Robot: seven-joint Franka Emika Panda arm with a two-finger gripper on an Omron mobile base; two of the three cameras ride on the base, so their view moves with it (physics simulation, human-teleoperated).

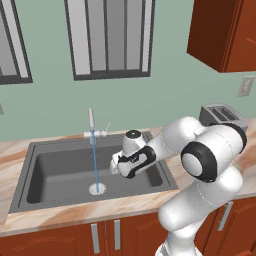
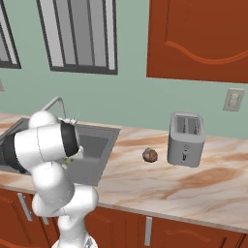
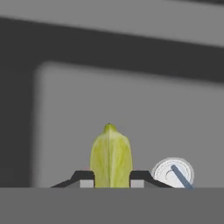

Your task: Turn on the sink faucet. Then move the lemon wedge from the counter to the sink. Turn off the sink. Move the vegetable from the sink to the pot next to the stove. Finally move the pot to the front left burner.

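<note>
The end effector (image 3: 112, 177) pinches the lemon wedge (image 3: 111, 155) between its two fingertips, above the sink (image 3: 131, 109) bottom, near the drain (image 3: 168, 171). Water runs from the sink faucet (image 1: 92, 125).

Pale green wall (image 1: 165, 95) carried grey-framed windows (image 1: 109, 37); reddish-brown upper cabinets (image 2: 198, 38) hung above, a wall outlet (image 2: 234, 100) sat beside them

Sink (image 1: 60, 165) floor is wide open below the pincer (image 3: 111, 179); the only thing crossing it is the thin water stream (image 1: 94, 162) dropping from the faucet (image 1: 91, 125) at the far rim onto the drain (image 1: 97, 188). On the bench (image 2: 160, 186) to the right, a toaster (image 2: 185, 139) and a brown lump (image 2: 150, 155) sit near each other, with bare stone in front of them.
</note>
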